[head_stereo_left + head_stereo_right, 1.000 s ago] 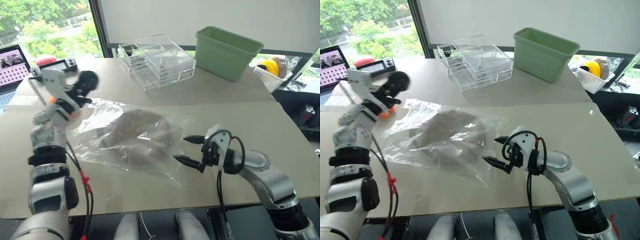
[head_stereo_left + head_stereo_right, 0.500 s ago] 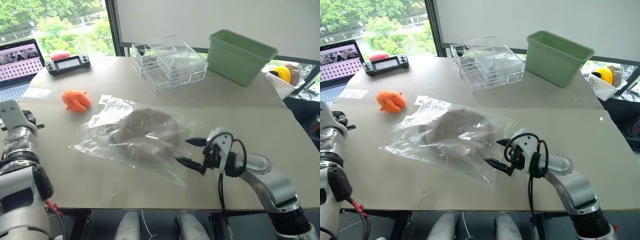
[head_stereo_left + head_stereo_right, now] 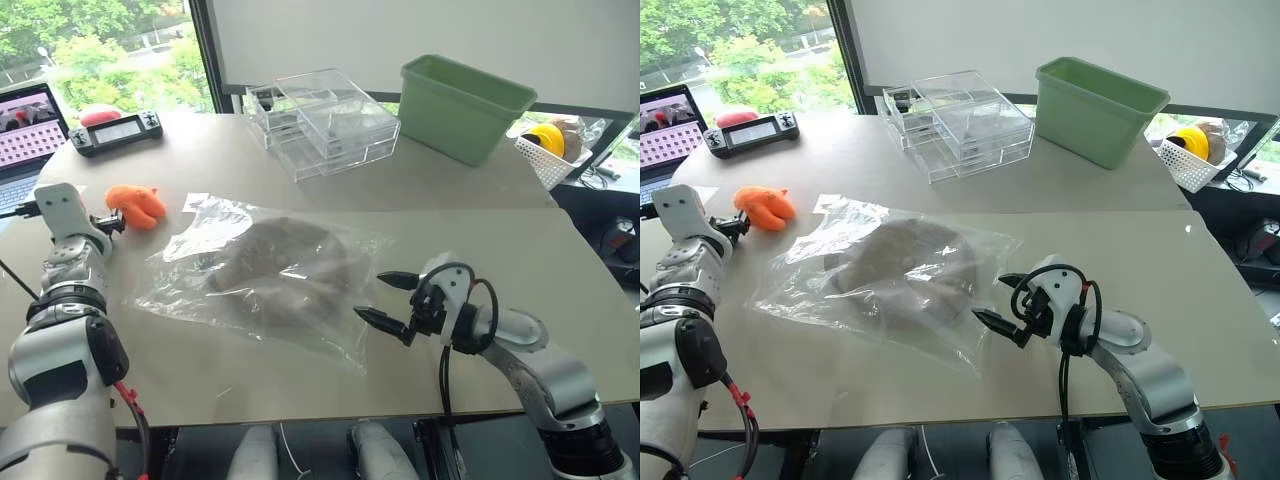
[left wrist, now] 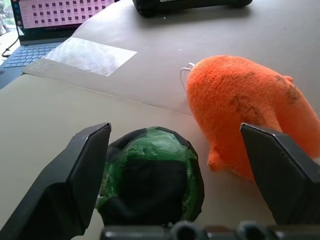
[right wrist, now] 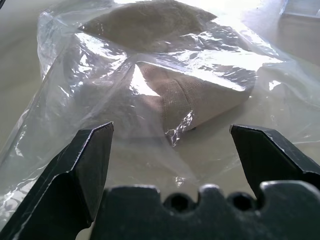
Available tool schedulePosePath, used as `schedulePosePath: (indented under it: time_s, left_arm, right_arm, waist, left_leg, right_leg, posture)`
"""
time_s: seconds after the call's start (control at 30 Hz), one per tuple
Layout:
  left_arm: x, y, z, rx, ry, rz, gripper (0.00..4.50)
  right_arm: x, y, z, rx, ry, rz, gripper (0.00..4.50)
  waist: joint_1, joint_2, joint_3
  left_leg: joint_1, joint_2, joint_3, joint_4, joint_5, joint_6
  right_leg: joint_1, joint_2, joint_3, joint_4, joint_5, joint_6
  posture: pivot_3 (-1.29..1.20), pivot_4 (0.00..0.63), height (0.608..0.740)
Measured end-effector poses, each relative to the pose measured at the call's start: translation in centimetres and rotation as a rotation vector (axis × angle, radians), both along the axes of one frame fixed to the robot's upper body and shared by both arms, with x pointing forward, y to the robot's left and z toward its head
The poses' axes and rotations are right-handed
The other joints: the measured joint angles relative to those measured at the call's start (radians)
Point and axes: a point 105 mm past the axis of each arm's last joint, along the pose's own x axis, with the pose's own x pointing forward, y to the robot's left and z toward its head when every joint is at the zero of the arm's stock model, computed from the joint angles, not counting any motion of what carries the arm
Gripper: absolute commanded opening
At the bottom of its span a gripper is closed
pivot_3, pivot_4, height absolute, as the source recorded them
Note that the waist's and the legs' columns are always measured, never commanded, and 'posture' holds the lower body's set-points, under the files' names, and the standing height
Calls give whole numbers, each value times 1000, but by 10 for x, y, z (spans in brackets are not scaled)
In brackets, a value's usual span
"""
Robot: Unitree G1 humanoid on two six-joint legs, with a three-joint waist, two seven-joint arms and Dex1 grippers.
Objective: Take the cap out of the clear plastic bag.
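The cap (image 3: 285,268) lies inside the clear plastic bag (image 3: 262,280), which is spread flat on the table (image 3: 520,250) in front of the robot. The right gripper (image 3: 393,301) hovers level just beside the bag's near right edge, its forearm reaching in from the lower right, its two black fingers spread wide and holding nothing; in the right wrist view the bag's crinkled edge and a folded corner of the cap sit between them, untouched. The left gripper (image 4: 175,180) is out at the table's left side on a raised, bent arm, its fingers wide apart around a small dark green-black lump (image 4: 150,172) that rests on the table between them; I cannot tell whether either finger touches it. An orange plush toy (image 3: 135,203) lies just beside that lump. The cap is beige-tan fabric, soft and rumpled, its outline blurred by the film's glare and creases; no button or brim can be made out. The bag is thin, glossy and wrinkled. Beyond it stand rigid clear acrylic boxes (image 3: 322,122) and a green plastic bin (image 3: 463,105).
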Motion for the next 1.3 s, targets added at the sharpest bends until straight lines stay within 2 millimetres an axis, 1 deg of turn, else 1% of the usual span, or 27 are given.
schedulePosePath:
  time_s: [0.17, 0.27, 0.37, 0.43, 0.53, 0.6, 0.63, 0.7, 0.77, 0.83, 0.87, 0.9, 1.07, 1.13, 1.17, 1.23, 1.3]
  left_arm:
    - [3, -4, 3, -10, -16, -43, 4454]
    - [5, -9, 8, -26, -43, -103, 4454]
    - [10, -22, 24, -19, -116, -243, 4454]
    - [12, -39, 44, -5, -199, -413, 4454]
    - [9, -48, 59, 12, -252, -528, 4454]
    - [-2, -53, 58, 33, -242, -661, 4454]
    - [-11, -56, 51, 41, -207, -744, 4454]
    - [-33, -63, 28, 16, -99, -911, 4454]
    - [-52, -68, 7, -32, -1, -1009, 4454]
    - [-83, -70, -18, -84, 150, -1106, 4454]
    - [-90, -71, -21, -103, 178, -1125, 4454]
    - [-95, -74, -21, -118, 192, -1146, 4454]
    - [-107, -78, 4, -82, 151, -1178, 4454]
    - [-116, -78, 7, -82, 139, -1182, 4454]
    - [-122, -77, 7, -83, 137, -1180, 4454]
    - [-130, -77, 6, -78, 135, -1182, 4454]
    - [-139, -75, 8, -62, 129, -1178, 4454]
  right_arm:
    - [0, 1, 2, 0, -3, 8, 4500]
    - [-4, 7, 7, 26, 16, 50, 4500]
    - [-8, 17, 25, 76, 0, 114, 4500]
    - [-10, 22, 39, 100, -23, 146, 4500]
    - [-10, 24, 41, 111, -14, 154, 4500]
    - [-11, 27, 43, 129, -8, 167, 4500]
    - [-11, 29, 44, 131, -7, 173, 4500]
    - [-12, 32, 43, 125, 1, 185, 4500]
    - [-13, 36, 42, 120, 10, 206, 4500]
    - [-14, 42, 41, 118, 18, 239, 4500]
    - [-15, 44, 40, 116, 25, 247, 4500]
    - [-15, 46, 38, 113, 34, 259, 4500]
    - [-7, 67, 38, 89, 22, 293, 4500]
    - [-4, 74, 35, 69, 22, 292, 4500]
    - [-2, 78, 32, 60, 26, 288, 4500]
    - [-2, 85, 27, 49, 36, 292, 4500]
    - [-2, 98, 25, 47, 41, 314, 4500]
  waist:
    - [-1, 0, 0]
    - [-2, 0, 0]
    - [-3, 0, 0]
    - [-4, 0, 0]
    - [-4, 0, 0]
    - [-12, 0, 0]
    - [-19, 0, 0]
    - [-32, 0, 0]
    - [-36, 0, 0]
    - [-40, 0, 0]
    - [-38, 0, 0]
    - [-32, 0, 1]
    - [-18, 0, 1]
    - [-21, 0, 1]
    - [-22, 0, 1]
    - [-25, 0, 1]
    - [-32, 0, 1]
  left_leg:
    - [0, 0, 0, 0, 0, 0]
    - [0, 0, 0, 0, 0, 0]
    - [0, 0, 0, 0, 0, 0]
    - [0, 0, 0, 0, 0, 0]
    - [0, 0, 0, 0, 0, 0]
    - [0, 0, 1, -1, 0, 0]
    - [0, 1, 1, -1, 0, 0]
    - [1, 1, 1, -1, 0, 0]
    - [2, 2, 1, -1, 0, 0]
    - [2, 3, 1, -1, 0, 0]
    - [2, 4, 1, -1, 0, 0]
    - [2, 4, 0, 0, 0, 0]
    - [3, 4, 1, 1, 0, 0]
    - [2, 5, 1, 0, 0, 0]
    - [2, 5, 1, 0, 0, 0]
    - [2, 5, 1, -2, 0, 0]
    - [2, 6, 1, -2, 0, 0]
  right_leg:
    - [0, 0, 0, 0, 0, 0]
    - [0, 0, 0, 0, 0, 0]
    - [0, 0, 0, 0, 0, 0]
    - [0, 0, 0, 0, 0, 0]
    - [0, 0, 0, 0, 0, 0]
    - [0, 0, 1, 0, 0, 0]
    - [-1, 0, 1, 1, 0, 0]
    - [-1, 0, 0, 2, 0, -1]
    - [-1, 1, 0, 3, 0, -1]
    - [-1, 2, 0, 4, 0, -1]
    - [-1, 2, 0, 4, -1, -2]
    - [-1, 2, -1, 4, -1, -2]
    - [0, 2, -2, 5, -2, -1]
    - [-1, 2, -1, 5, -2, -3]
    - [-2, 2, -1, 5, -2, -4]
    - [-3, 2, -2, 6, -2, -5]
    - [-4, 2, -2, 7, -3, -6]
  posture:
    - [0, 150, 735]
    - [0, 150, 735]
    - [0, 150, 735]
    - [0, 150, 735]
    - [0, 150, 735]
    - [0, 150, 735]
    - [0, 150, 735]
    - [0, 150, 735]
    - [0, 150, 735]
    - [0, 150, 735]
    - [0, 150, 735]
    - [0, 150, 735]
    - [0, 150, 735]
    - [0, 150, 735]
    - [0, 150, 735]
    - [0, 150, 735]
    - [0, 150, 735]
